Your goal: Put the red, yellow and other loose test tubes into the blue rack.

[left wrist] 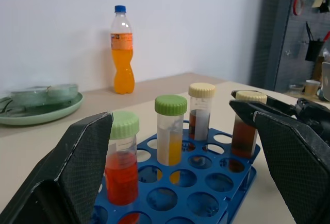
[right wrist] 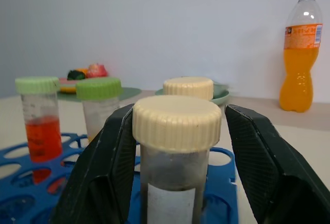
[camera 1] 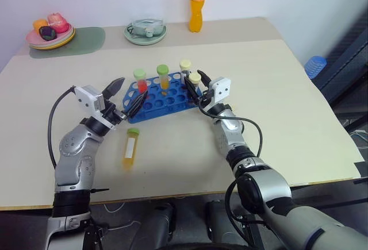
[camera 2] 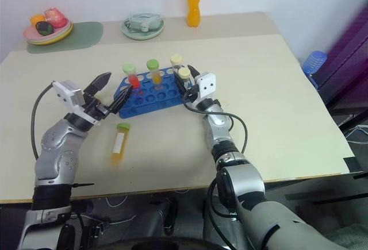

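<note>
The blue rack [camera 1: 161, 96] stands mid-table. Four capped tubes stand upright in it: a red one with a green cap [camera 1: 140, 81], a yellow one with a green cap [camera 1: 164, 77], and two dark brown ones with cream caps [camera 1: 185, 69]. My right gripper [camera 1: 194, 83] is open around the nearer cream-capped tube [right wrist: 177, 147], with a slim gap beside the cap. My left gripper [camera 1: 128, 91] is wide open at the rack's left end, holding nothing. A yellow-orange tube with a green cap and white label [camera 1: 130, 147] lies loose on the table in front of the rack.
At the table's far edge stand a tall orange drink bottle [camera 1: 197, 4], a pale-green dish [camera 1: 146, 32] and a plate of fruit [camera 1: 50, 32] on a green mat. A blue ribbed object [camera 1: 315, 65] sits beyond the table's right edge.
</note>
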Robot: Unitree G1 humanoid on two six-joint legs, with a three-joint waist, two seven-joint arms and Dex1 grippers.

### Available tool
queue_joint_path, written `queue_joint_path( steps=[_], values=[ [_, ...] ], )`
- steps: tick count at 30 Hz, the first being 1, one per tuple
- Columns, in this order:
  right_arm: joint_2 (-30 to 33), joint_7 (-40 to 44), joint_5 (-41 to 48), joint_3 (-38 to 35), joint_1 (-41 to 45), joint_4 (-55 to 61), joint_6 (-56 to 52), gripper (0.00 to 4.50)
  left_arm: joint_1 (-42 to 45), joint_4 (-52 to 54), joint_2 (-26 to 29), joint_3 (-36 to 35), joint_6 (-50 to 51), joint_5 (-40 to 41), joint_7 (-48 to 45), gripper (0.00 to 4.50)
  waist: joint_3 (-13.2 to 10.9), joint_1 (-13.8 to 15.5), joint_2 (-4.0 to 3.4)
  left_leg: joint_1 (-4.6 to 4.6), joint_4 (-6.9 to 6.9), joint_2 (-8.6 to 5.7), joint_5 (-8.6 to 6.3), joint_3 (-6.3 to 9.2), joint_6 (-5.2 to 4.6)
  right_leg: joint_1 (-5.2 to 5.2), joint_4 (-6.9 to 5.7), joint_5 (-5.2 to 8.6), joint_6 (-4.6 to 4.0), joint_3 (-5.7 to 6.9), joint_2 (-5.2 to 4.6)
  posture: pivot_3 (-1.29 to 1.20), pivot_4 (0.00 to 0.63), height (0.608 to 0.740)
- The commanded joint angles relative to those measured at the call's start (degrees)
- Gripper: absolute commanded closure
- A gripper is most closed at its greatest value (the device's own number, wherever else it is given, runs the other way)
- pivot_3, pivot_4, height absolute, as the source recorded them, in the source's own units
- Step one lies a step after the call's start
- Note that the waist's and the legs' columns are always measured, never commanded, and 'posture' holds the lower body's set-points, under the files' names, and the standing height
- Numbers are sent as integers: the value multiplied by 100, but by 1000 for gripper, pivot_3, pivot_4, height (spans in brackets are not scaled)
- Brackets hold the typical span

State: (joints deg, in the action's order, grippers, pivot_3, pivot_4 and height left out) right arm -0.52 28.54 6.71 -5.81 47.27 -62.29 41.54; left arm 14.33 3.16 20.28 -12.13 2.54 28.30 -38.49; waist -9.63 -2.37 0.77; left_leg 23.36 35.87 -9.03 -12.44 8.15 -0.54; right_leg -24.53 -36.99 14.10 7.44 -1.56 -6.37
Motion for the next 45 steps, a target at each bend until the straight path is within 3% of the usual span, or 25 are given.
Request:
queue_joint_path(
  steps=[1, 8, 12, 15, 17, 23, 26, 28, 33, 38, 42, 45],
  values=[
    [223, 71, -135, 145, -204, 617, -80, 1829, 61, 438, -28, -125, 222, 140, 351, 0, 0, 3, 0, 0, 0, 0, 0, 0, 0, 0, 0, 0, 0, 0, 0, 0, 150, 740],
    [921, 658, -92, 566, -1189, 2732, -1273, 1829, 43, 699, 59, -271, 658, -61, 1121, 0, 0, 32, 0, 1, 2, -1, 0, 1, 0, 2, 0, 0, 0, 0, -1, 0, 150, 740],
    [1342, 1061, 251, 731, -1758, 4322, -2469, 1829, 19, 949, 107, -206, 1044, -581, 1919, 0, 0, 30, 0, 2, 2, -1, -2, 1, -4, 1, 0, 0, 1, 0, -2, 0, 150, 740],
    [1781, 1344, 541, 746, -2087, 5375, -3381, 1829, -55, 1230, 168, -215, 1499, -454, 2019, 0, 0, 35, 0, 2, 1, 0, -12, -1, -20, -1, 0, 1, 1, 0, -4, 0, 150, 740],
    [2199, 1510, 845, 588, -2260, 6091, -4030, 1829, -145, 1602, 313, -393, 2269, -120, 2194, 0, -1, 65, 0, 3, 3, -1, -20, -1, -32, 0, 1, 1, 1, 0, -5, 0, 150, 740],
    [3714, 2425, 1582, 239, -2824, 7389, -5370, 1829, 113, 2509, 1254, -1411, 6631, 1874, 3139, 0, -6, 177, 6, 4, 8, 0, -24, -1, -38, 5, 2, 3, 5, 2, -5, 0, 150, 740],
    [4306, 2797, 1904, -28, -3118, 7755, -5746, 1829, 560, 2535, 1554, -1866, 8429, 2348, 3300, 0, -9, 219, 10, 6, 18, -1, -27, 0, -43, 10, 4, 7, 10, 7, -6, 0, 150, 740],
    [4459, 2813, 2201, -197, -3164, 7927, -6088, 1829, 674, 2466, 1740, -1984, 8938, 2638, 3390, 0, -10, 214, 11, 6, 20, -3, -29, -2, -45, 11, 5, 8, 12, 7, -8, 0, 150, 740],
    [4732, 3002, 2630, -361, -3113, 8223, -6556, 1829, 1028, 1525, 2895, -1542, 8996, 4662, 3913, 0, -14, 195, 16, 6, 15, 6, -32, -2, -34, 4, 0, 10, 6, 5, -16, 0, 150, 740],
    [4717, 3052, 2679, -328, -3237, 8342, -6588, 1829, 1379, 861, 3530, -672, 8996, 6077, 4966, 0, -14, 217, 15, 6, 15, 2, -42, -4, -25, 10, 12, 10, 7, 5, -28, 0, 150, 740],
    [4678, 3014, 2644, -293, -3351, 8402, -6571, 1829, 1386, 555, 4409, 622, 7886, 8110, 6319, 0, -17, 274, 19, 8, 12, 2, -42, -5, -25, 6, 14, 9, 7, -6, -29, 0, 150, 740],
    [4649, 2951, 2646, -264, -3356, 8466, -6600, 1829, 1527, 414, 4568, 1275, 7438, 8470, 6752, 0, -18, 312, 14, 8, 13, 2, -43, -8, -23, 6, 14, 9, 5, -10, -31, 0, 150, 740]
  ],
)
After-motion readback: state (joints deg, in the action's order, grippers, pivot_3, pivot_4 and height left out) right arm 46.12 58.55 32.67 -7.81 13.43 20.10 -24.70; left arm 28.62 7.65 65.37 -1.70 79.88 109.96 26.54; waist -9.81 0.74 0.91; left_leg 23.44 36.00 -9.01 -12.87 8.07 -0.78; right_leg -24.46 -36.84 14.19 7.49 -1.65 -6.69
